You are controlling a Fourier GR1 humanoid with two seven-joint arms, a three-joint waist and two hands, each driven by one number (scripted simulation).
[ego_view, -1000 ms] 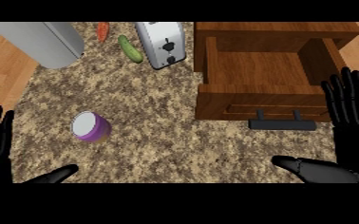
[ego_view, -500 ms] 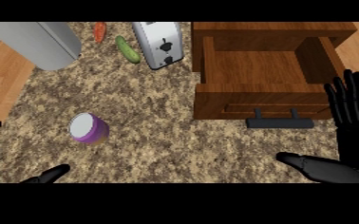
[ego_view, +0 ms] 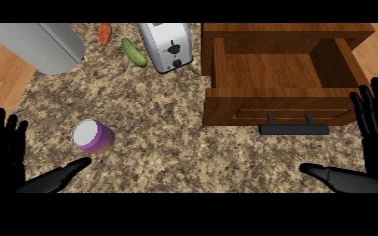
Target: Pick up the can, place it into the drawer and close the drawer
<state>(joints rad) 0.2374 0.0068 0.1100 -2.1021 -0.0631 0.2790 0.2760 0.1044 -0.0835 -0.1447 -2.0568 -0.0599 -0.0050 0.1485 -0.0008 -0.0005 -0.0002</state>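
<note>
Granite-patterned brown speckled surface (ego_view: 184, 130) fills most of the head view, with the short purple can with a white top (ego_view: 93, 136) standing upright at about eight o'clock from the middle, well apart from the drawer. The open wooden drawer (ego_view: 280, 75) sits at about two o'clock, its brown box pulled out and bare inside, and its black bar handle (ego_view: 293, 128) hangs on the front panel toward four o'clock. The left hand (ego_view: 22, 160) shows at the eight o'clock edge, black fingers straight and pointing up, thumb stretched toward the can and ending just below it without touching; it holds nothing. The right hand (ego_view: 362, 145) shows at the four o'clock edge, likewise spread, fingers upright beside the drawer's right front corner and thumb lying out toward the middle; it too is empty. At about eleven o'clock lies a large grey metal cylinder (ego_view: 40, 45). Near twelve o'clock stands a silver toaster (ego_view: 168, 45), with a green cucumber (ego_view: 133, 53) just to its left and an orange carrot (ego_view: 105, 33) beyond that.
</note>
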